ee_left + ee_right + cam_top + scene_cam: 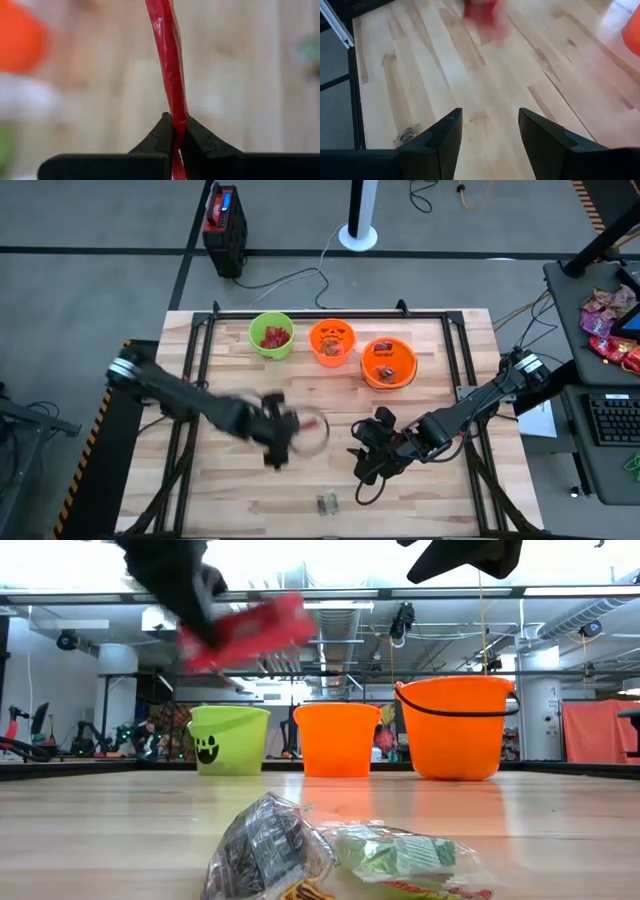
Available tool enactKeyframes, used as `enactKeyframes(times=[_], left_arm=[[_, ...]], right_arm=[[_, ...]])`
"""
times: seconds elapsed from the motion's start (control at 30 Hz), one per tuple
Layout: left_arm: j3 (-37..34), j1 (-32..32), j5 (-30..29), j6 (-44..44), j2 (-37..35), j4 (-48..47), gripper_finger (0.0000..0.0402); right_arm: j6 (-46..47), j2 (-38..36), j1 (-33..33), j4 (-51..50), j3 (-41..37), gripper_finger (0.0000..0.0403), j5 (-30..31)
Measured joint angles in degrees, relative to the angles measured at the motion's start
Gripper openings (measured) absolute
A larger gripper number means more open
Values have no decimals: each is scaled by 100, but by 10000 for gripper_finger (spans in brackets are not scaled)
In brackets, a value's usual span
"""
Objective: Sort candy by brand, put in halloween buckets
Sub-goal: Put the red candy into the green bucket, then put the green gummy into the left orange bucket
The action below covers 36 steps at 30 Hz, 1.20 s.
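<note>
My left gripper (pixel 284 436) hangs over the table's middle, shut on a flat red candy packet (pixel 250 630), which is lifted high above the wood. My right gripper (pixel 371 460) hovers open to its right with nothing between its fingers (pixel 490 135). Three halloween buckets stand in a row near the far edge: lime green (pixel 271 336), orange with a jack-o'-lantern face (pixel 332 342), and a wider orange one (pixel 388 363). All three hold candy. Two small wrapped candies (pixel 326 502) lie near the front edge, one dark (pixel 265 845) and one green (pixel 395 852). My left gripper pinches the red packet's flat faces at one end (pixel 176 119) between its two fingertips. The packet shows edge-on and reaches out past the fingertips. The fingers slant down from the table's left. The packet is lifted clear of the table and tilted.
Black frame rails (pixel 210 330) run along the table's sides and back. A red-and-black boxy unit (pixel 224 225) stands on the floor beyond the table. A heap of pink and red crinkly bags (pixel 610 320) lies on a desk at the right.
</note>
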Motion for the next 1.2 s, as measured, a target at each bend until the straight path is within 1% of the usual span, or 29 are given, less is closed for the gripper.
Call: enactKeyframes(times=[0.07, 0.13, 0.23, 0.3, 0.37, 0.43, 0.5, 0.57, 0.63, 0.7, 0.8, 0.9, 1.03, 1.2], left_arm=[[9, 471, -181, 196, -522, -178, 1], [9, 1140, -280, 460, -956, -262, 1], [9, 2445, -278, 839, -1465, -301, 1], [9, 3460, -60, 1103, -1653, -301, 0], [9, 4539, 429, 1305, -1686, -332, 0], [9, 5546, 1198, 1396, -1602, -400, 0], [9, 6342, 2167, 1442, -1413, -465, 0], [6, 6842, 2865, 1446, -1150, -651, 0], [4, 7068, 3193, 1547, -934, -767, 0], [4, 7130, 3297, 1797, -772, -876, 0], [4, 7114, 3294, 1972, -619, -980, 1], [4, 7109, 3178, 1931, -565, -1015, 13], [4, 7117, 3009, 1948, -573, -1039, 48], [9, 7112, 3018, 1886, -591, -1104, 114]], right_arm=[[-1, 0, -17, 3, 0, 187, 15], [-2, 0, -39, 1, 0, 187, 49], [3, -2, -79, 6, 0, 187, 204], [57, -2, -112, 19, 2, 187, 289], [93, -7, -151, 22, 2, 187, 309], [120, -7, -199, 20, 2, 187, 311], [128, -7, -243, 20, 4, 187, 311], [132, -9, -308, 18, 7, 187, 315], [107, -9, -368, 13, 7, 187, 321], [80, -9, -431, 9, 7, 187, 320], [56, -11, -503, 4, 7, 187, 315], [42, -11, -542, -1, 7, 187, 313], [2, -11, -542, -4, 7, 187, 311], [4, -11, -541, -6, 7, 187, 304]])
